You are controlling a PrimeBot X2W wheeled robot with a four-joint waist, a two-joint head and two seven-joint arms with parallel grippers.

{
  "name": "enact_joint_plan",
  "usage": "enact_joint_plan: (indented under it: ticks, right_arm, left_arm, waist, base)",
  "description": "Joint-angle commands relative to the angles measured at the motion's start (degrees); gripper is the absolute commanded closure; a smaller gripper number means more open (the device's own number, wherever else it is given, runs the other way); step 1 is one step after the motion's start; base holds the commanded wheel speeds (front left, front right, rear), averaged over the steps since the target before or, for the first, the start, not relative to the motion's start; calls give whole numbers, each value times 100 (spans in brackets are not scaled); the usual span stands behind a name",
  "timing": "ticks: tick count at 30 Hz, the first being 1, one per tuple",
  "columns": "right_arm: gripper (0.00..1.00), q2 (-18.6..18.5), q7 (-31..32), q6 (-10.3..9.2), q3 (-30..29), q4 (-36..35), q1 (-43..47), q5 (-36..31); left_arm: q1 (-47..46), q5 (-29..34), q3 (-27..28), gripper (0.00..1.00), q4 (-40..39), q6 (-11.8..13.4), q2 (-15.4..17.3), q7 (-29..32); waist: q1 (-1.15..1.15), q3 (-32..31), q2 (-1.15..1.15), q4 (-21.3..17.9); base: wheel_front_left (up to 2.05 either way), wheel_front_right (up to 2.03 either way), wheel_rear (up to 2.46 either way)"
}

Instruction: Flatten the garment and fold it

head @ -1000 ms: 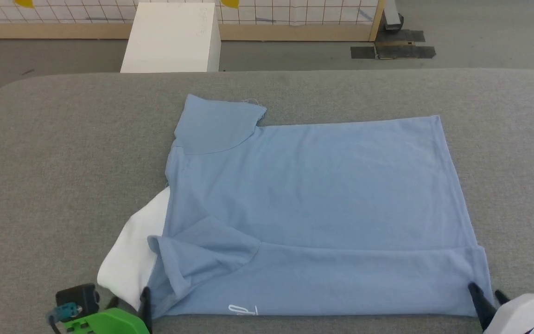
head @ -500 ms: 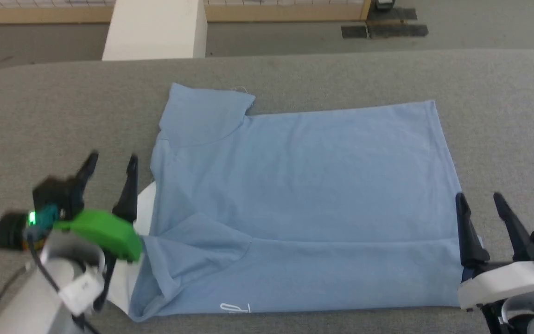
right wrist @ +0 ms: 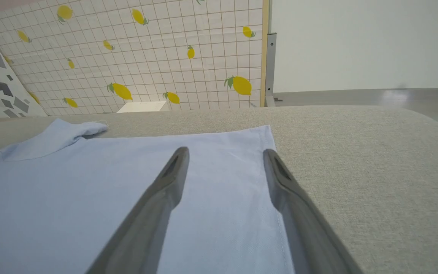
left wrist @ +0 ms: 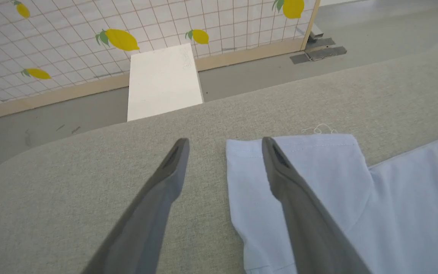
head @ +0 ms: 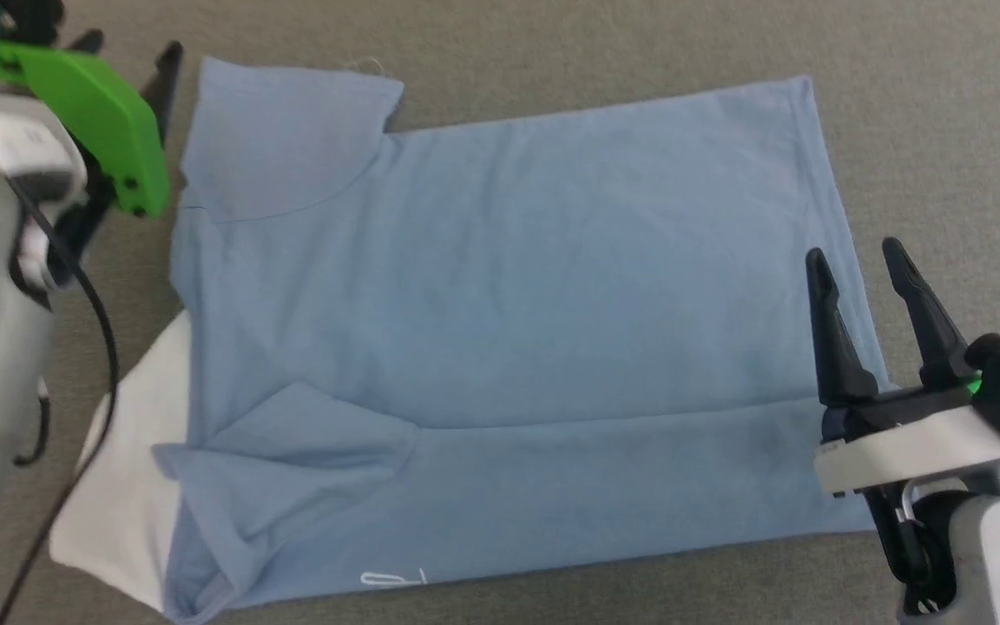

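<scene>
Head view: garment (head: 500, 304) lies flat on the grey surface (head: 943, 104), near edge folded over. My left tool (head: 131, 48) is spread beside the far sleeve; my right tool (head: 854, 256) is spread over the hem.
Left wrist view: fingers (left wrist: 280, 179) straddle the sleeve edge, empty.
Right wrist view: fingers (right wrist: 165, 190) apart above the hem, empty.

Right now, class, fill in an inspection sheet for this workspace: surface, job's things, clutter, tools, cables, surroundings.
Surface: grey fabric-covered table.
Job's things: light blue garment spread flat, near edge folded over in a band; white mark by that edge.
Clutter: white fabric sticking out at the garment's left side.
Tools: left tool open, straddling the far sleeve's edge; right tool open above the right hem; both empty.
Cables: black cable along the left arm.
Surroundings: lemon-print wall, white box, grey floor.
</scene>
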Motion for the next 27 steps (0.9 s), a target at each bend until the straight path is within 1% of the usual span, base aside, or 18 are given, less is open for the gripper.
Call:
enact_joint_plan:
  ticks: [1, 4, 8, 11, 15, 18, 19, 20, 21, 23, 27]
  right_arm:
    - [0, 19, -60, -9, 36, 2, -129, 35]
    - [0, 47, -91, -9, 121, 42, -238, 98]
    - [0, 82, -156, -9, 214, 105, -363, 180]
    - [0, 100, -218, -9, 251, 155, -425, 206]
    - [0, 122, -293, -9, 315, 209, -502, 229]
    - [0, 134, -330, -9, 338, 240, -542, 260]
    - [0, 136, -336, -9, 338, 253, -552, 266]
    - [0, 137, -327, -9, 350, 269, -571, 264]
    - [0, 137, -315, -9, 361, 275, -593, 253]
    - [0, 123, -272, -9, 370, 244, -658, 199]
    - [0, -4, -103, -9, 331, 117, -1046, 55]
  left_arm:
    - [-255, -102, 28, 0, 166, 17, 23, 266]
    - [-597, -248, 91, 0, 456, 163, 58, 892]
    - [-865, -384, 199, 0, 592, 332, 134, 1363]
    - [-945, -405, 222, 0, 639, 516, 213, 1693]
    - [-928, -331, 184, 0, 606, 842, 405, 2203]
    - [-809, -510, 259, 0, 510, 994, 394, 2496]
    - [-762, -551, 257, 35, 471, 1015, 395, 2589]
    - [-708, -579, 243, 76, 421, 1034, 416, 2694]
    - [-664, -605, 235, 100, 382, 1050, 432, 2776]
    - [-590, -666, 234, 100, 269, 1068, 455, 2901]
    - [-511, -698, 239, 100, 51, 1075, 510, 2935]
  waist:
    - [-1, 558, 0, -494]
    - [-1, 750, 0, -652]
    - [-1, 965, 0, -821]
    - [-1, 1083, 0, -901]
    - [-1, 1214, 0, -984]
    - [-1, 1261, 0, -999]
    - [-1, 1268, 0, -997]
    - [-1, 1273, 0, -992]
    - [-1, 1275, 0, -988]
    - [-1, 1271, 0, -977]
    - [-1, 1261, 0, -946]
  base:
    - [0, 0, 0]
    - [0, 0, 0]
    - [0, 0, 0]
    - [0, 0, 0]
    - [0, 0, 0]
    - [0, 0, 0]
    - [0, 0, 0]
    - [0, 0, 0]
    - [0, 0, 0]
    - [0, 0, 0]
    - [0, 0, 0]
